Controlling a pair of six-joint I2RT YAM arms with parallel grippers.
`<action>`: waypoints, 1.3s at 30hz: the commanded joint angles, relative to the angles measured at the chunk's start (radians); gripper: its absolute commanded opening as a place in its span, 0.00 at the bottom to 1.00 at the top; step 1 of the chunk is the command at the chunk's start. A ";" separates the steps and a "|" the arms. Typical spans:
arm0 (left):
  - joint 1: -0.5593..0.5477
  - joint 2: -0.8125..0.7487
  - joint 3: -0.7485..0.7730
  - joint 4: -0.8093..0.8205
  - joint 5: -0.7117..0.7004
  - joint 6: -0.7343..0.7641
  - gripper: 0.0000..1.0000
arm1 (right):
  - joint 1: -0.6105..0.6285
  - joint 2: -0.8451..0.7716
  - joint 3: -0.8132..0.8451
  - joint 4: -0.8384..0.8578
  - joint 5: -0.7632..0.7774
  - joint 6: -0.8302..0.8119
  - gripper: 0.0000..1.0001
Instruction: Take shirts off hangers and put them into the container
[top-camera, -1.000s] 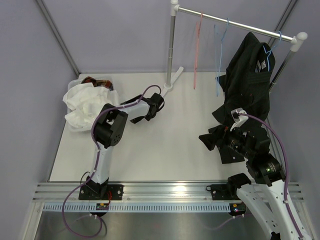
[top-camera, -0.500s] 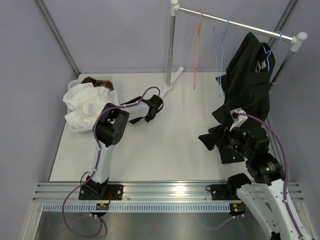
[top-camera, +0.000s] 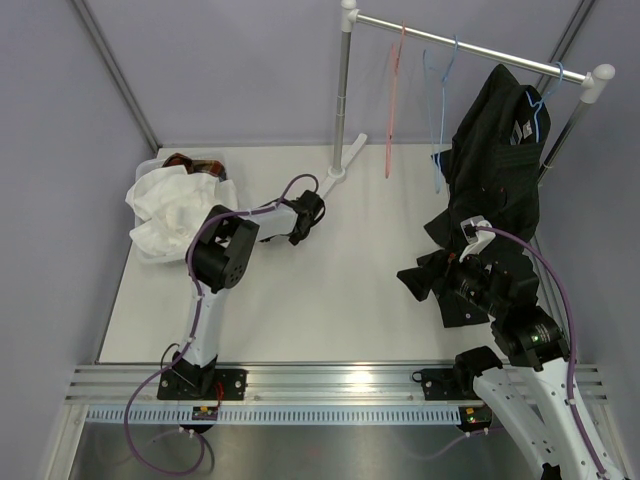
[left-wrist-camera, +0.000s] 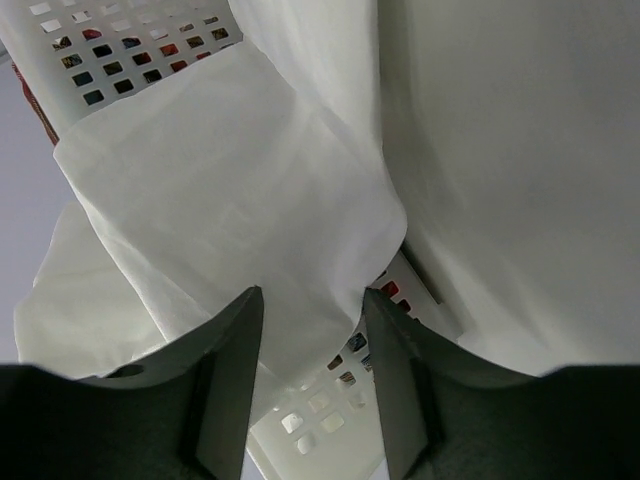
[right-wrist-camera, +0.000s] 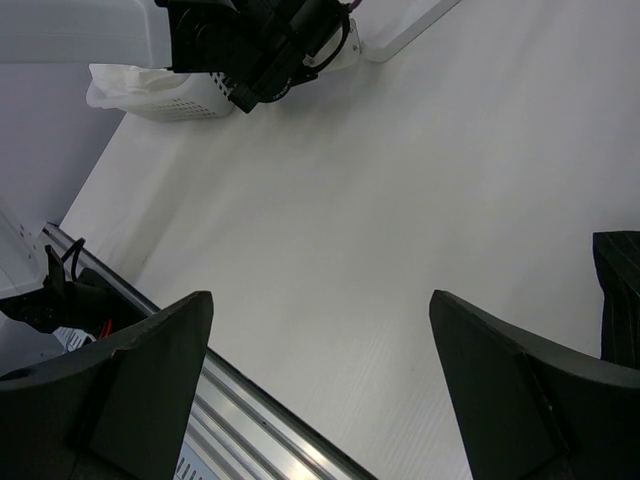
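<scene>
Table (top-camera: 340, 290) bears the rail (top-camera: 470, 50), where the black shirt (top-camera: 495, 150) hangs on a light blue hanger (top-camera: 540, 105) at the right end. White shirt (top-camera: 170, 205) heaps over the container (top-camera: 148, 165) far left, with the plaid shirt (top-camera: 195, 162) at its back edge. A pink-red hanger (top-camera: 393, 110) and a second blue hanger (top-camera: 437, 120) hang bare. Right gripper (right-wrist-camera: 320, 295) gapes empty over the table; left gripper (left-wrist-camera: 312, 297), by the container, has parted fingers closing on the white shirt.

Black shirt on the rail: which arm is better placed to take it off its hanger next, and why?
Right. The right gripper, jaws open, sits beside the hanging black shirt; the left gripper is across the table near the basket.
</scene>
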 joint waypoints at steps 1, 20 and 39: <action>0.014 0.013 0.003 0.013 -0.037 0.018 0.45 | -0.002 -0.004 -0.002 0.028 -0.034 0.008 0.99; 0.035 -0.004 0.034 0.009 -0.031 -0.006 0.04 | -0.002 -0.005 -0.002 0.028 -0.034 0.006 1.00; 0.061 -0.279 0.158 0.141 0.027 -0.091 0.00 | -0.004 -0.001 0.004 0.017 -0.023 0.005 1.00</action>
